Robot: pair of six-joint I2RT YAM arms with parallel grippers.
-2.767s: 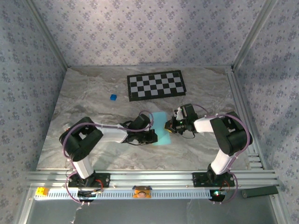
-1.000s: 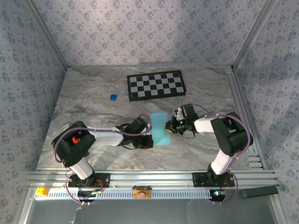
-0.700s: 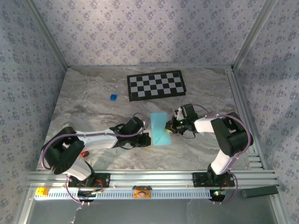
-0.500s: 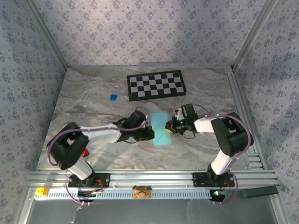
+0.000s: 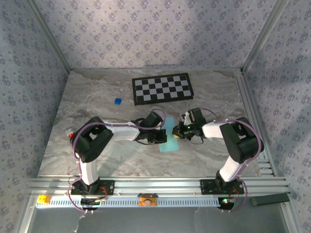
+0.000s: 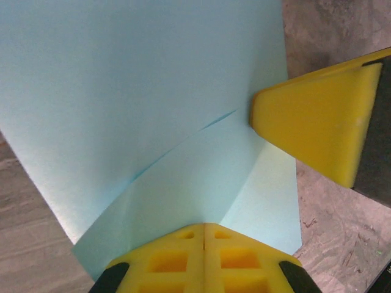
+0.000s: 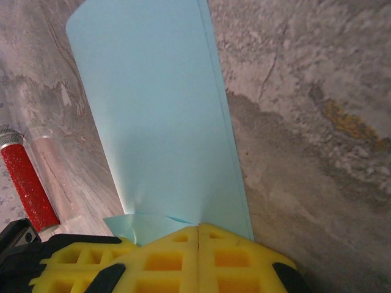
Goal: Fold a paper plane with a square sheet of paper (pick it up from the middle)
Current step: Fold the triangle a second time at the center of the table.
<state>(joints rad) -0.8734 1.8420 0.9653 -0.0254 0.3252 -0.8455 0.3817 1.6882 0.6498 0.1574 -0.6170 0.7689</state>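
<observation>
At the left of the top view, the left arm's black elbow stands over the grey marbled table top (image 5: 92,97), and its white forearm reaches toward the middle of the frame. Above it, in the upper left part of the table, a tiny dark-blue cube (image 5: 117,101) sits alone, well apart from both arms. Right of the cube, a flat black-and-white checkerboard (image 5: 163,88) lies near the far edge.

Just below centre, the left gripper (image 5: 163,138) is down on the thin light-blue sheet of paper (image 5: 170,146), which lies flat on the table between the two wrists, well below the checkerboard. Touching the sheet's right side is the right gripper (image 5: 176,134), its arm bending back to the lower right.

In the left wrist view, the left gripper (image 6: 203,227) has its yellow fingers (image 6: 165,259) pressed together with no gap, their tips at the near edge of the light-blue sheet of paper (image 6: 140,91). Whether they pinch the paper or only press on it cannot be told. A flap lies folded over the sheet; its edge runs from lower left up to the right, ending at the pointed yellow tip of the right gripper (image 6: 255,116), which touches the paper there.

In the right wrist view, the right gripper (image 7: 198,227) is likewise clamped closed, and the light-blue sheet of paper (image 7: 165,122) stretches away from its tips toward the top of the frame. A small curl of paper lifts just left of the tips.
</observation>
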